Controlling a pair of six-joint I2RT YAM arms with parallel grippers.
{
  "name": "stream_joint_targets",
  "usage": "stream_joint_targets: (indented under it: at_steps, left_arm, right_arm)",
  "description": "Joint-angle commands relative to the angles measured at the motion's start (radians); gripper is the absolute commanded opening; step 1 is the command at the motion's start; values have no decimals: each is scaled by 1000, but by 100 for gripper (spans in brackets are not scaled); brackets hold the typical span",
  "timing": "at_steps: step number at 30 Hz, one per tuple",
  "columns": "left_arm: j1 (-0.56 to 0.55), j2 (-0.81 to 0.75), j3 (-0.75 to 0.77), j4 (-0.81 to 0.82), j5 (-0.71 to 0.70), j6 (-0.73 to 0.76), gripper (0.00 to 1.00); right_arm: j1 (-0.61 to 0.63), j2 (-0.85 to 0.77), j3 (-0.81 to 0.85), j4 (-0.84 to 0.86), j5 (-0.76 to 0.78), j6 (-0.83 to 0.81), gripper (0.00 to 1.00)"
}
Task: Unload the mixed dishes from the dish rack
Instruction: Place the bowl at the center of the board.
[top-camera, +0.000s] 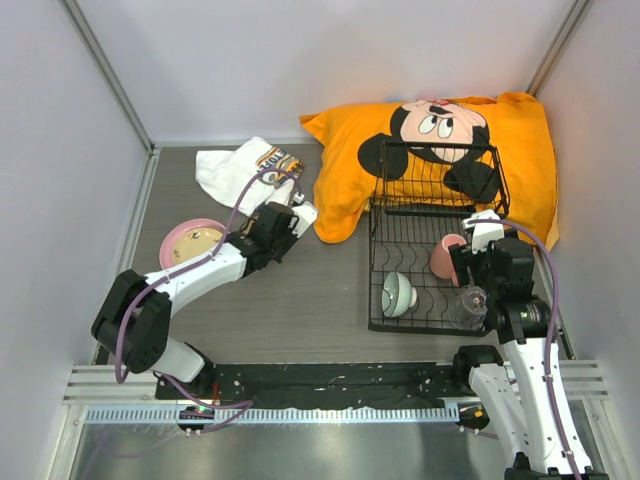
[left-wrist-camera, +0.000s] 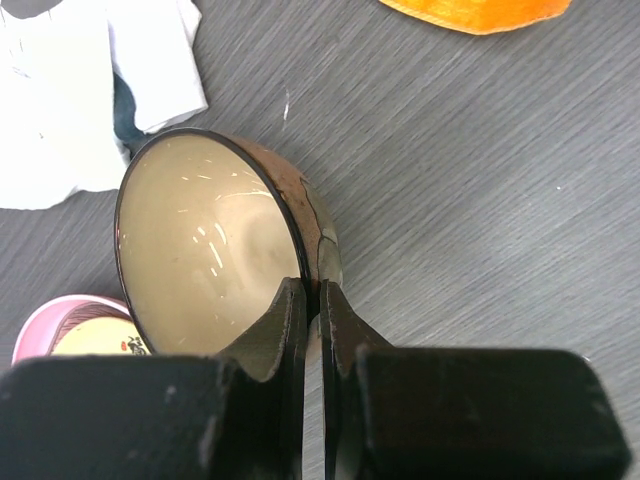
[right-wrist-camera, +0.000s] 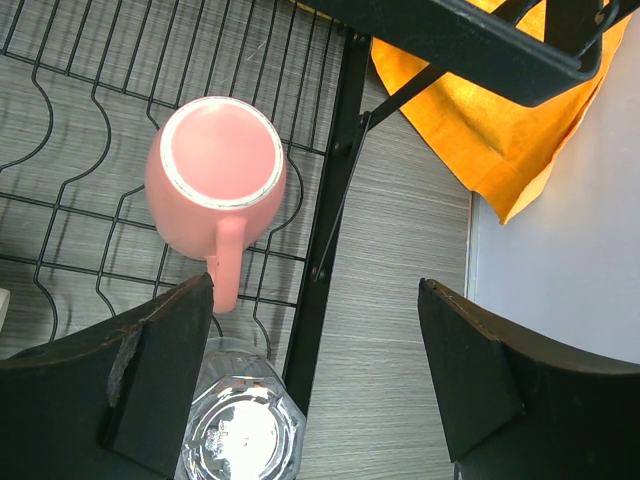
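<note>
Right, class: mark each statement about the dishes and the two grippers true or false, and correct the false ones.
1. The left gripper is shut on the rim of the brown bowl. True.
2. The pink mug stands on the bare table. False: it sits inside the dish rack.
3. The right gripper is open and holds nothing. True.
4. The pale green bowl rests on the pink plate. False: the bowl is in the rack, well apart from the plate.
5. The clear glass is right beside the mug. True.
</note>
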Motion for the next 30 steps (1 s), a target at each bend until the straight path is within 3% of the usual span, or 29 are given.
stream_joint_targets:
  at_steps: [1,10,16,20,30]
  left_arm:
    - [3,-3,10,132,-66,39,0]
    - [2,-3,24,83,-26,-10,1]
    - [-3,-9,19,40,23,-50,10]
    - [-9,-23,15,23,46,-73,21]
    - [-17,-64,22,-21,93,-109,33]
  right_arm:
    - [-4,-12,0,34,-7,-3,87]
    - [-4,-12,0,31,-10,-4,87]
    - [-4,-14,-1,31,-9,-6,87]
    - [-5,-14,-1,32,-9,-6,87]
    - [-5,-18,-3,31,-6,-6,87]
